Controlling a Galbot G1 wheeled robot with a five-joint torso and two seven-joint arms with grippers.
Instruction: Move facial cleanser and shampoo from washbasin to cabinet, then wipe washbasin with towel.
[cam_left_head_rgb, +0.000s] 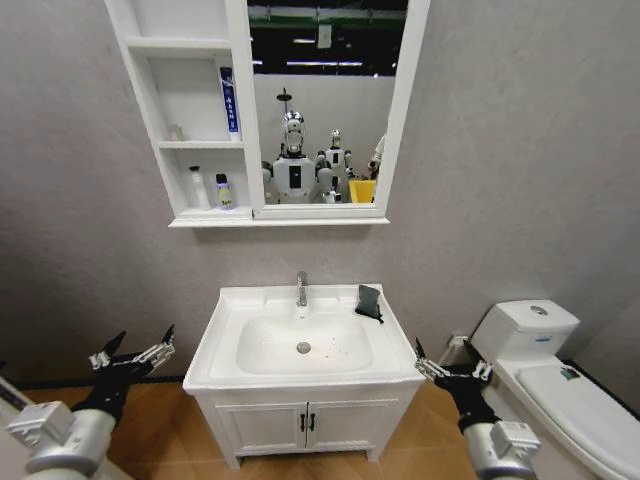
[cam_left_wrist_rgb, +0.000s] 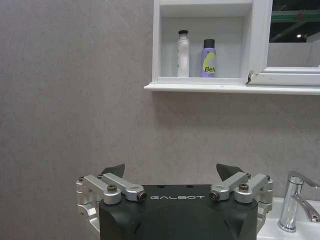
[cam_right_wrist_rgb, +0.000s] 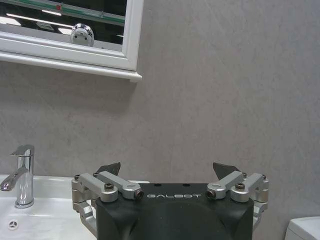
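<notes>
Two of your three jobs look finished, judging from how things lie. Start with the cabinet (cam_left_head_rgb: 190, 120) on the wall above: its lowest open shelf carries both bottles, standing upright side by side and just apart. The mirror (cam_left_head_rgb: 325, 100) fills the cabinet's right part. Below it, the washbasin (cam_left_head_rgb: 230, 340) has a bare bowl and rim apart from one item, so nothing is left there for you to carry up.

What remains is the wipe. The towel (cam_left_head_rgb: 369, 302) lies folded on the back right corner of the washbasin's rim, to the right of the faucet (cam_left_head_rgb: 302, 288) and apart from it. Neither arm touches it.

Your left gripper (cam_left_head_rgb: 135, 352) hangs low beside the washbasin's left edge, fingers spread wide with nothing between them. Your right gripper (cam_left_head_rgb: 447, 368) hangs beside the front right corner, likewise spread and empty. It is the nearer one to the towel, so I would judge it the likelier arm for the pickup.

On the shelf, the facial cleanser (cam_left_wrist_rgb: 183, 54) stands nearer the cabinet's outer wall. The shampoo (cam_left_wrist_rgb: 208, 58), shorter and black-capped, stands next to it on the mirror side.
</notes>
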